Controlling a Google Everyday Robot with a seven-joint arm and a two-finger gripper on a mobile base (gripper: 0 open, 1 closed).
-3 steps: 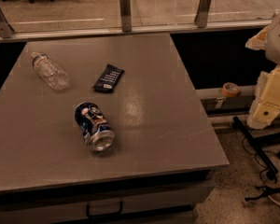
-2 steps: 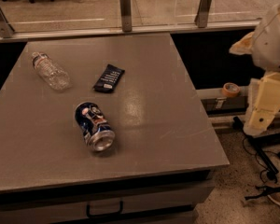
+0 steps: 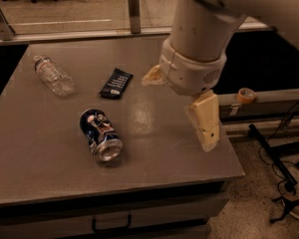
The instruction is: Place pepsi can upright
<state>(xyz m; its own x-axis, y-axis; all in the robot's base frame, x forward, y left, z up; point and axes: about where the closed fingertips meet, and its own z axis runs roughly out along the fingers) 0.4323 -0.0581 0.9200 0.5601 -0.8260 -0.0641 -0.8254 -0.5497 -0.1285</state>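
We saw a dim, warm-toned scene; a soft glare lay on the counter (image 3: 50, 148) beside the gripper (image 3: 178, 99), which hung over its right part.

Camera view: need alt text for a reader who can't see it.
A blue pepsi can lies on its side on a grey table, silver end toward the front edge. The gripper hangs open above the table's right side, apart from the can. A clear water bottle and a flat black packet lie farther back.

Water bottle (image 3: 54, 76) on its side, flat black packet (image 3: 115, 83), grey table (image 3: 45, 153)
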